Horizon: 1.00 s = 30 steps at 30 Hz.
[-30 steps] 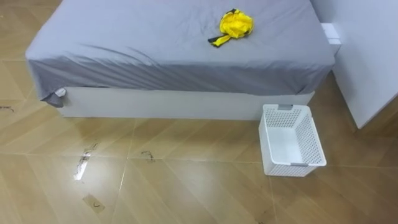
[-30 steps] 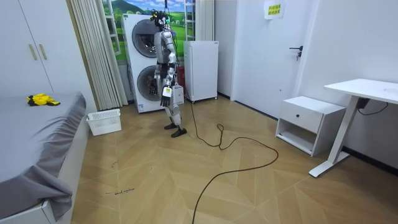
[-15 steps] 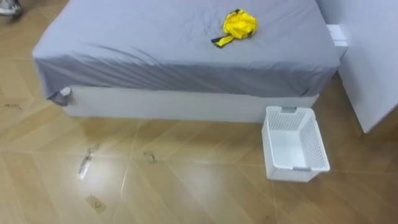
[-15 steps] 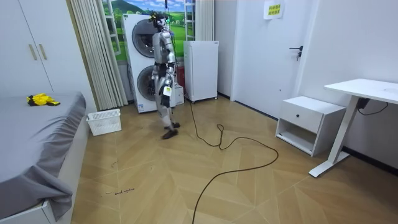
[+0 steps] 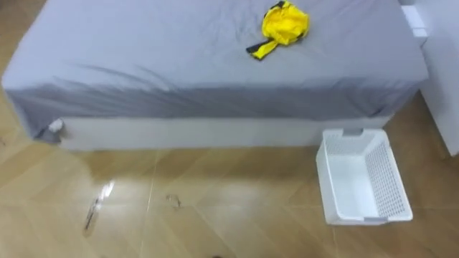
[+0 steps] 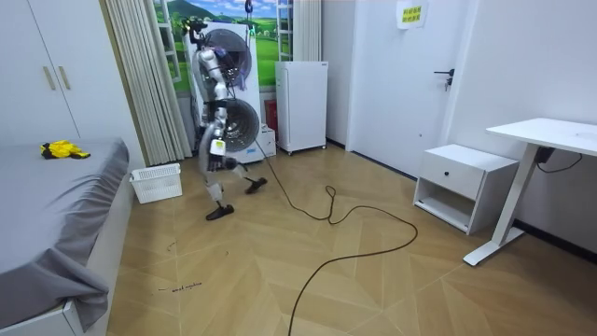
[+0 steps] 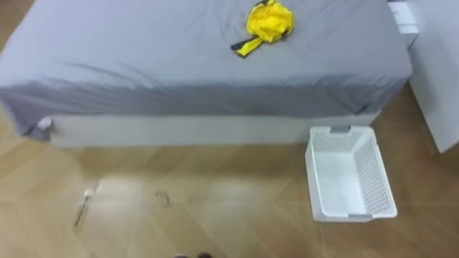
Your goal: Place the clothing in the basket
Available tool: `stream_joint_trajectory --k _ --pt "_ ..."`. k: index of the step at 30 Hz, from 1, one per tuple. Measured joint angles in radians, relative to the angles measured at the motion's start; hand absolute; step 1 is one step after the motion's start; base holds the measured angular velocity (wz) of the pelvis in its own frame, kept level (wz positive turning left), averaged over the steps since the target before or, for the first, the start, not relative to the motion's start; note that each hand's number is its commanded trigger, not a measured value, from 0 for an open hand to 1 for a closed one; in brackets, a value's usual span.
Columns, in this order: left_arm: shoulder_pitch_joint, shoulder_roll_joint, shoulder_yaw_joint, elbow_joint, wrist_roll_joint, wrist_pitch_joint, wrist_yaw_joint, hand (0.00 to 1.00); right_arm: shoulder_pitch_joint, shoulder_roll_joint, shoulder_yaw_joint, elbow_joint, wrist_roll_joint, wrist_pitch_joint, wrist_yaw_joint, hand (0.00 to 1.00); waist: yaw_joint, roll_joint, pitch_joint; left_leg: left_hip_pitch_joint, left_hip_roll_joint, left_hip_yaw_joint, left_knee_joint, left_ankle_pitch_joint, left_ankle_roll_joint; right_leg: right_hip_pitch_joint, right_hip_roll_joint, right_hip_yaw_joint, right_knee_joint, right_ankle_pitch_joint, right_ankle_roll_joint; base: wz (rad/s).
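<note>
Left eye view: crumpled bright yellow garment (image 5: 285, 21) with a dark strap trailing out, bunched on the grey-sheeted bed (image 5: 165, 64), outside the white perforated plastic basket (image 5: 391, 179) standing on the wood floor (image 5: 215, 208) just beside. Room view: left hand (image 6: 218, 146) low by the hip, open or closed impossible to tell, well apart from the garment, basket nearer.

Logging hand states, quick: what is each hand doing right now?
Left hand: cannot be told, too small in the room view.
Right hand: cannot be told.
The yellow clothes lie on the bed, in neither hand.
</note>
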Motion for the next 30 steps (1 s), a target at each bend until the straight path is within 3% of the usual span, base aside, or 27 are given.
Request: stream_joint_trajectory --k 1,2,3,4,5,6,7,8,9,11,12,13,14,15,16,17,18,19,20,21,23,24,26,27,28,29,30 --pt "-0.013 -0.003 -0.001 -0.001 0.012 0.000 0.000 0.00 0.005 -0.002 -0.002 -0.002 0.010 0.000 0.001 0.00 0.009 0.008 -0.0024 0.060 -0.009 -0.009 -0.040 -0.012 0.006 -0.051 -0.005 0.002 0.118 0.139 -0.027 0.10" --pt "-0.028 -0.003 0.001 -0.011 0.047 -0.001 -0.001 0.00 0.006 0.000 -0.011 -0.015 0.011 0.000 0.003 0.00 0.011 0.026 -0.0068 0.112 -0.010 -0.037 -0.083 -0.030 0.013 -0.117 0.013 0.003 0.220 0.129 -0.052 0.00" --pt "-0.027 -0.002 0.002 -0.009 0.059 -0.004 -0.001 0.00 0.006 0.001 -0.010 -0.032 0.013 0.000 0.003 0.00 0.018 0.029 -0.0037 0.140 -0.007 -0.049 -0.105 -0.030 0.009 -0.161 0.033 0.001 0.261 0.076 -0.065 -0.04" --pt "-0.039 -0.001 0.000 -0.004 0.071 -0.009 0.000 0.00 0.003 0.001 -0.010 -0.068 0.038 0.000 0.004 0.00 0.024 0.047 0.0058 0.194 0.008 -0.082 -0.140 -0.029 0.000 -0.243 0.087 -0.019 0.279 -0.012 -0.091 0.00" --pt "-0.052 -0.001 -0.002 -0.008 0.084 -0.013 -0.001 0.00 0.000 0.002 -0.010 -0.114 0.043 0.002 0.002 0.00 0.025 0.059 0.0080 0.232 0.021 -0.118 -0.164 -0.038 -0.004 -0.331 0.138 -0.051 0.229 -0.067 -0.099 0.06" --pt "-0.051 -0.001 -0.007 -0.007 0.084 -0.016 -0.002 0.00 -0.004 0.003 -0.010 -0.138 0.041 0.003 -0.002 0.00 0.025 0.062 0.0095 0.248 0.025 -0.138 -0.171 -0.044 -0.006 -0.373 0.162 -0.065 0.185 -0.079 -0.101 0.23" --pt "-0.056 0.001 -0.031 -0.004 0.085 -0.016 -0.004 0.00 -0.008 0.004 -0.010 -0.184 0.044 0.003 -0.005 0.00 0.020 0.067 0.0123 0.282 0.028 -0.185 -0.184 -0.058 -0.010 -0.436 0.200 -0.081 0.046 -0.081 -0.101 0.54" --pt "-0.055 0.001 -0.064 -0.008 0.086 -0.016 -0.005 0.00 -0.018 0.006 -0.008 -0.201 0.043 -0.008 -0.006 0.00 0.002 0.069 0.0124 0.328 0.037 -0.213 -0.203 -0.075 -0.017 -0.460 0.223 -0.083 -0.138 -0.054 -0.108 0.70" --pt "-0.055 0.001 -0.081 -0.009 0.086 -0.015 -0.005 0.00 -0.022 0.007 -0.008 -0.201 0.044 -0.012 -0.009 0.00 -0.001 0.069 0.0122 0.356 0.041 -0.217 -0.221 -0.081 -0.022 -0.457 0.224 -0.085 -0.230 -0.021 -0.108 0.86" --pt "-0.038 -0.009 -0.120 -0.015 0.085 -0.013 -0.007 0.00 -0.026 0.007 -0.008 -0.203 0.051 -0.031 -0.031 0.00 0.001 0.088 0.0062 0.466 0.084 -0.245 -0.257 -0.127 -0.051 -0.433 0.228 -0.119 -0.413 0.197 -0.132 0.79" --pt "-0.031 -0.009 -0.120 -0.017 0.083 -0.013 -0.007 0.00 -0.028 0.009 -0.008 -0.204 0.056 -0.039 -0.033 0.00 0.003 0.089 0.0009 0.484 0.095 -0.248 -0.264 -0.137 -0.061 -0.424 0.236 -0.125 -0.417 0.226 -0.160 0.52" --pt "-0.015 -0.007 -0.118 -0.016 0.075 -0.013 -0.006 0.00 -0.047 0.009 -0.008 -0.207 0.067 -0.048 -0.034 0.00 0.009 0.102 -0.0083 0.501 0.121 -0.247 -0.256 -0.158 -0.089 -0.406 0.270 -0.129 -0.397 0.224 -0.186 0.17" --pt "0.002 -0.005 -0.114 -0.015 0.075 -0.012 -0.005 0.00 -0.060 0.009 -0.010 -0.235 0.076 -0.050 -0.038 0.00 0.019 0.121 -0.0063 0.515 0.151 -0.239 -0.242 -0.160 -0.110 -0.394 0.291 -0.150 -0.362 0.212 -0.206 0.04" --pt "0.010 -0.005 -0.109 -0.016 0.077 -0.012 -0.005 0.00 -0.062 0.010 -0.011 -0.252 0.078 -0.055 -0.041 0.00 0.026 0.126 -0.0068 0.519 0.162 -0.235 -0.232 -0.155 -0.120 -0.392 0.299 -0.154 -0.344 0.197 -0.213 -0.06" --pt "0.019 -0.004 -0.091 -0.016 0.076 -0.012 -0.007 0.00 -0.062 0.009 -0.011 -0.287 0.081 -0.061 -0.045 0.00 0.033 0.126 -0.0069 0.523 0.173 -0.232 -0.195 -0.140 -0.147 -0.379 0.304 -0.162 -0.315 0.154 -0.219 0.00" --pt "0.027 -0.005 -0.072 -0.016 0.076 -0.012 -0.011 0.00 -0.061 0.009 -0.012 -0.316 0.081 -0.062 -0.044 0.00 0.034 0.126 -0.0065 0.516 0.184 -0.214 -0.124 -0.119 -0.181 -0.349 0.309 -0.164 -0.309 0.118 -0.224 0.06" --pt "0.030 -0.005 -0.065 -0.016 0.076 -0.012 -0.012 0.00 -0.062 0.009 -0.011 -0.326 0.082 -0.062 -0.044 0.00 0.033 0.125 -0.0060 0.508 0.191 -0.204 -0.076 -0.105 -0.198 -0.327 0.314 -0.164 -0.317 0.105 -0.224 0.07" --pt "0.035 -0.005 -0.061 -0.021 0.076 -0.012 -0.013 0.00 -0.061 0.008 -0.009 -0.346 0.095 -0.062 -0.044 0.00 0.033 0.127 -0.0038 0.480 0.206 -0.196 0.037 -0.065 -0.206 -0.277 0.326 -0.162 -0.345 0.088 -0.226 0.08" --pt "0.036 -0.008 -0.051 -0.032 0.077 -0.013 -0.013 0.00 -0.060 0.008 -0.008 -0.367 0.116 -0.063 -0.043 0.00 0.024 0.121 -0.0006 0.435 0.214 -0.197 0.159 -0.004 -0.203 -0.232 0.330 -0.159 -0.373 0.074 -0.230 0.09" --pt "0.036 -0.009 -0.052 -0.035 0.075 -0.014 -0.013 0.00 -0.060 0.007 -0.007 -0.378 0.118 -0.064 -0.046 0.00 0.021 0.118 0.0007 0.410 0.215 -0.198 0.208 0.009 -0.201 -0.212 0.330 -0.155 -0.388 0.070 -0.230 0.16" --pt "0.021 -0.006 -0.057 -0.044 0.052 -0.020 -0.008 0.00 -0.068 0.006 0.005 -0.396 0.125 -0.072 -0.066 0.00 0.009 0.103 0.0094 0.324 0.218 -0.178 0.281 -0.018 -0.176 -0.138 0.330 -0.138 -0.451 0.068 -0.230 0.10" --pt "0.020 -0.008 -0.057 -0.046 0.049 -0.020 -0.007 0.00 -0.071 0.007 0.004 -0.397 0.123 -0.072 -0.069 0.00 0.009 0.099 0.0117 0.302 0.216 -0.170 0.275 -0.032 -0.175 -0.126 0.329 -0.124 -0.461 0.067 -0.228 -0.19" --pt "0.020 -0.013 -0.057 -0.062 0.038 -0.019 -0.005 0.00 -0.079 0.007 0.003 -0.439 0.125 -0.069 -0.100 0.00 0.013 0.088 0.0121 0.213 0.202 -0.159 0.168 -0.087 -0.173 -0.113 0.323 -0.072 -0.476 0.062 -0.220 -0.50" --pt "0.020 -0.013 -0.057 -0.067 0.038 -0.019 -0.002 0.00 -0.079 0.007 0.003 -0.456 0.124 -0.069 -0.110 0.00 0.019 0.086 0.0117 0.197 0.193 -0.165 0.122 -0.093 -0.173 -0.113 0.321 -0.057 -0.476 0.061 -0.218 -0.64" --pt "0.021 -0.013 -0.057 -0.080 0.037 -0.020 0.004 0.00 -0.078 0.007 0.004 -0.486 0.124 -0.068 -0.121 0.00 0.027 0.081 0.0111 0.169 0.192 -0.170 0.012 -0.093 -0.173 -0.112 0.317 -0.033 -0.476 0.058 -0.212 -0.62" --pt "0.020 -0.012 -0.056 -0.090 0.037 -0.022 0.007 0.00 -0.077 0.007 0.002 -0.508 0.123 -0.067 -0.125 0.00 0.031 0.080 0.0100 0.140 0.187 -0.170 -0.070 -0.039 -0.159 -0.111 0.315 -0.010 -0.475 0.051 -0.201 -0.65" --pt "0.020 -0.010 -0.053 -0.090 0.037 -0.023 0.008 0.00 -0.075 0.008 0.005 -0.510 0.120 -0.065 -0.126 0.00 0.034 0.070 0.0045 0.138 0.179 -0.179 -0.091 -0.008 -0.150 -0.109 0.308 0.009 -0.472 0.047 -0.195 -0.59"
